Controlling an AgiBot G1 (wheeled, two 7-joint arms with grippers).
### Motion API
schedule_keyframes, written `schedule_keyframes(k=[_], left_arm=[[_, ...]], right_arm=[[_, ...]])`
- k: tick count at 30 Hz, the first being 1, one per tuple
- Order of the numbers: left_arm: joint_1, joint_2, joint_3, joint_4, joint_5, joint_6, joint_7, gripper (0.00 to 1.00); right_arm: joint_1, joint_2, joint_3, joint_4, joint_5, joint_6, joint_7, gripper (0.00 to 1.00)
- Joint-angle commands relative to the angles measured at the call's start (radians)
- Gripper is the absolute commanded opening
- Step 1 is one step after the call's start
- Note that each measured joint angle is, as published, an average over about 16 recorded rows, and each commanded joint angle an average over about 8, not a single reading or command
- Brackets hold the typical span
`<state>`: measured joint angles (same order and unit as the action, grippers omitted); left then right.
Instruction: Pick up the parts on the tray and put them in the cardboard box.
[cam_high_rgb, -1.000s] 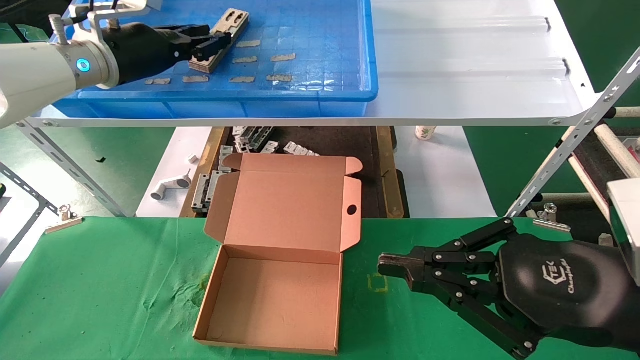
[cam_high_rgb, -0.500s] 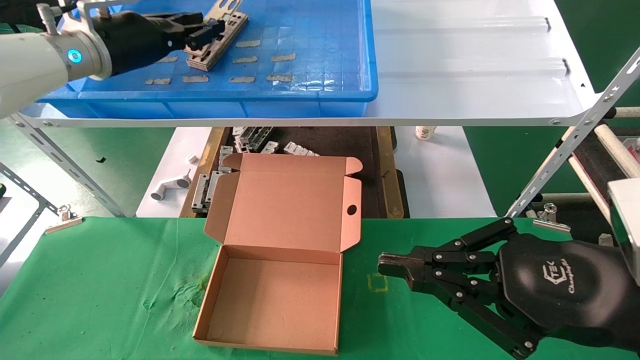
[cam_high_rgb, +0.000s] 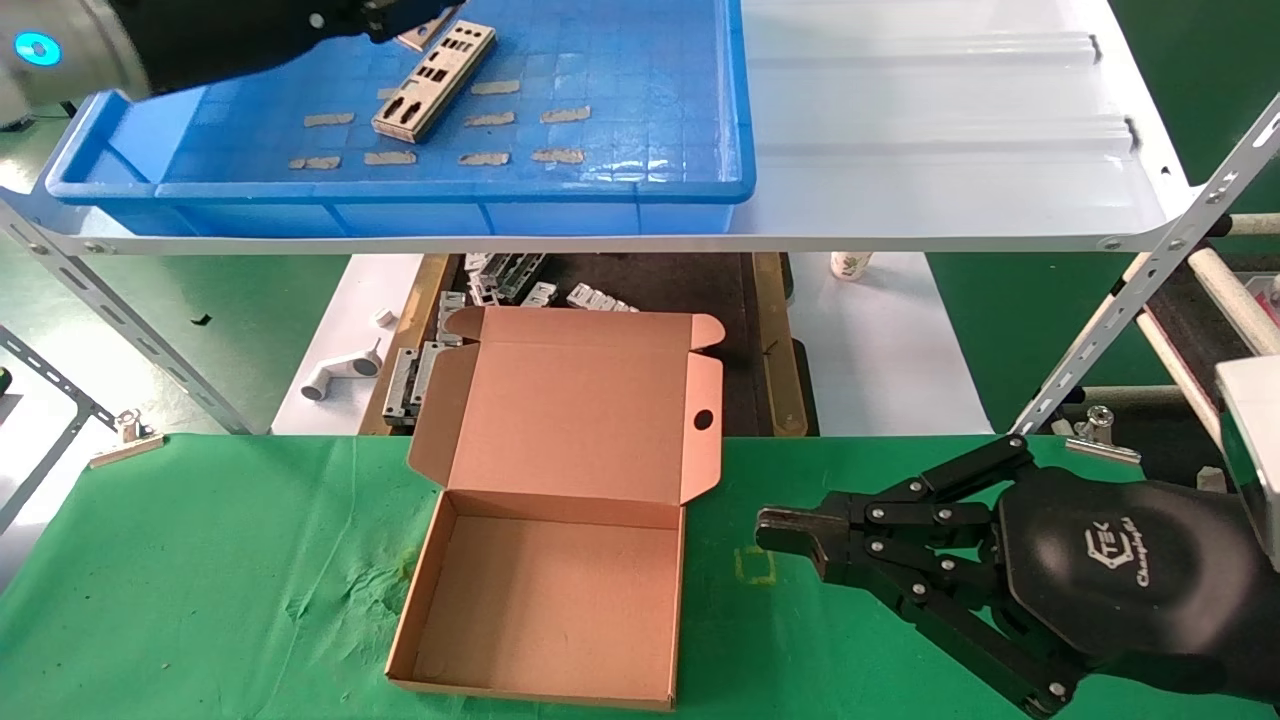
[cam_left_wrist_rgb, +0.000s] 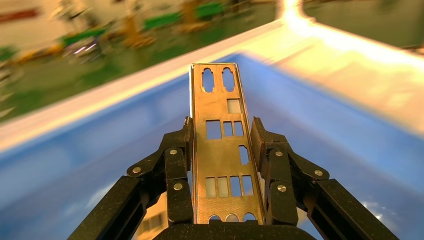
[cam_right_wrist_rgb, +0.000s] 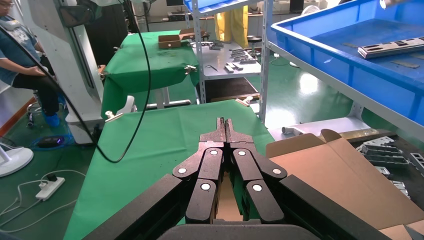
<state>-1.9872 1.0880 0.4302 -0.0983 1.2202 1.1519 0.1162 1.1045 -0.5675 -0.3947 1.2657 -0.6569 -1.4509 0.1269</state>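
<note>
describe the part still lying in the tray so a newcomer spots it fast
Find the large blue plastic tray on the white shelf. On its grid floor lies one long silvery metal plate, angled among small tan tape strips; only it has punched rectangular cutouts.

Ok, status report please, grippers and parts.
Left gripper shut on one part, lifted over the tray. Second part lies in tray. Right gripper shut, parked beside the empty cardboard box. Path unobstructed.

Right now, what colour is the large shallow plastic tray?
Blue, clearest in the head view.
</note>
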Motion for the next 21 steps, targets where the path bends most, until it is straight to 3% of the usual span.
schedule_keyframes(k=[1,6,10,14,21], left_arm=[[-0.008,-0.023,-0.004,-0.015,-0.008,0.093,0.011,0.0],[-0.02,-0.077,0.001,-0.059,-0.014,0.313,0.033,0.0],[-0.001,-0.11,0.015,-0.127,-0.022,0.423,0.056,0.0],[0.069,-0.155,0.057,-0.282,-0.068,0.455,0.058,0.0],[0.244,-0.307,0.171,-0.658,-0.209,0.441,0.04,0.0]], right_arm=[[0.0,0.0,0.0,0.0,0.0,0.0,0.0,0.0],[0.0,0.0,0.0,0.0,0.0,0.0,0.0,0.0],[0.0,0.0,0.0,0.0,0.0,0.0,0.0,0.0],[0.0,0.0,0.0,0.0,0.0,0.0,0.0,0.0],[0.0,0.0,0.0,0.0,0.0,0.0,0.0,0.0]])
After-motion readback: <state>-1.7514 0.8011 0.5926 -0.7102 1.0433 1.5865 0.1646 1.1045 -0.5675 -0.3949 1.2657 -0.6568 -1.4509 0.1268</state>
